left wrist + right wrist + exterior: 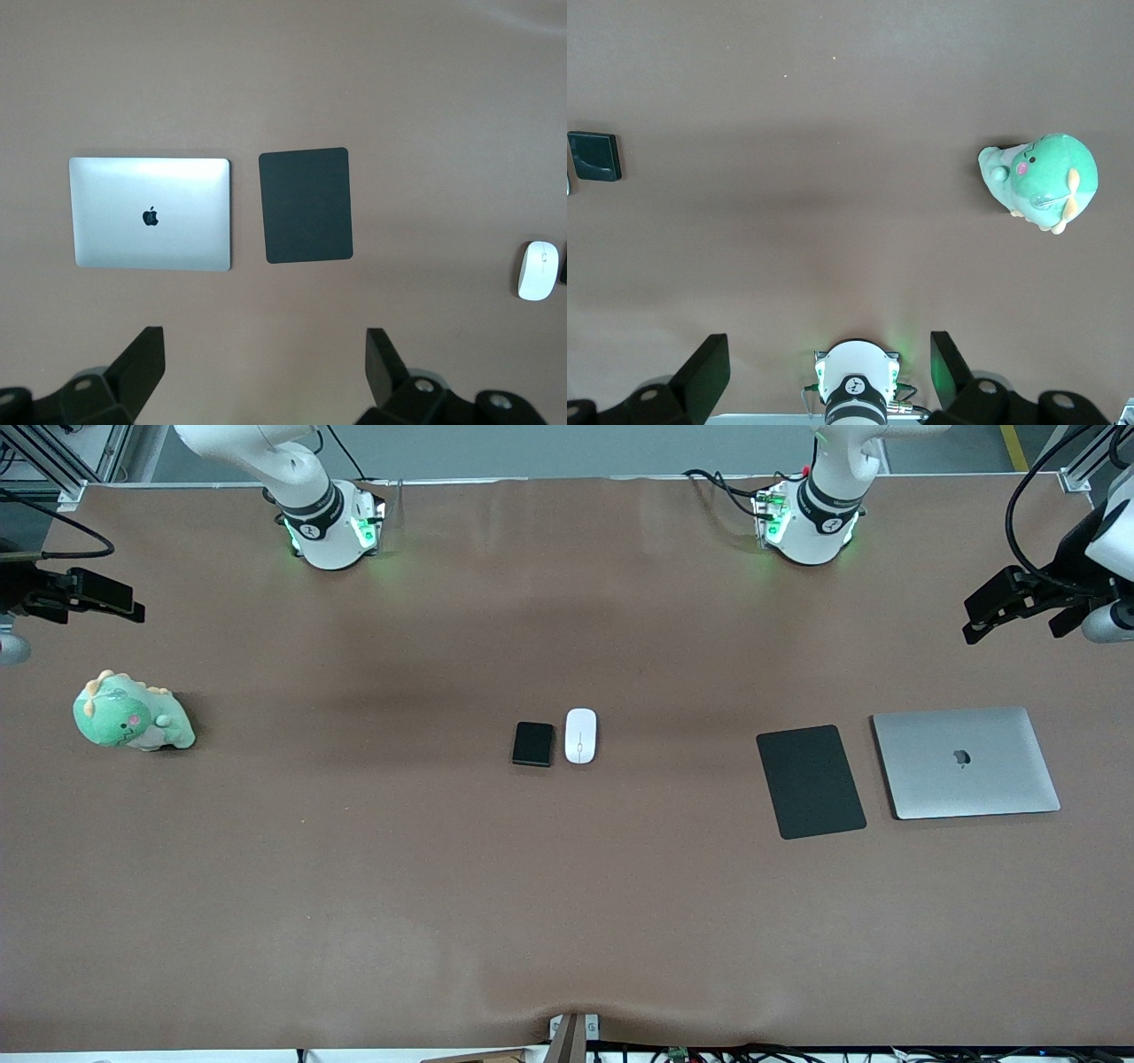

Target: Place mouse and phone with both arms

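Mouse (580,736) sits mid-table on the brown table (354,886), white, lying flat, grey line along its top. Phone (532,744) lies just beside it toward the right arm's end, a narrow gap between them, not touching. Both rest directly on the table surface, in nothing.

Black flat pad (810,780) lies toward the left arm's end, well apart from the mouse, slightly skewed. Silver laptop (965,762), lid closed, is just beside the pad, farther toward that end; small gap between them. Green plush dinosaur (131,715) sits near the right arm's end of the table, well apart from the phone.

Left gripper (264,359) hangs in the air at the left arm's end of the table, over bare surface near the laptop and pad, fingers (142,359) spread wide, holding nothing. Right gripper (830,363) hangs at the right arm's end, over bare table with the right arm's base (856,379) between its tips in its wrist view, fingers (707,367) spread wide, empty. Neither gripper touches anything; both are well apart from mouse and phone.

Mouse also shows in the left wrist view (539,270); phone shows in the right wrist view (594,156).
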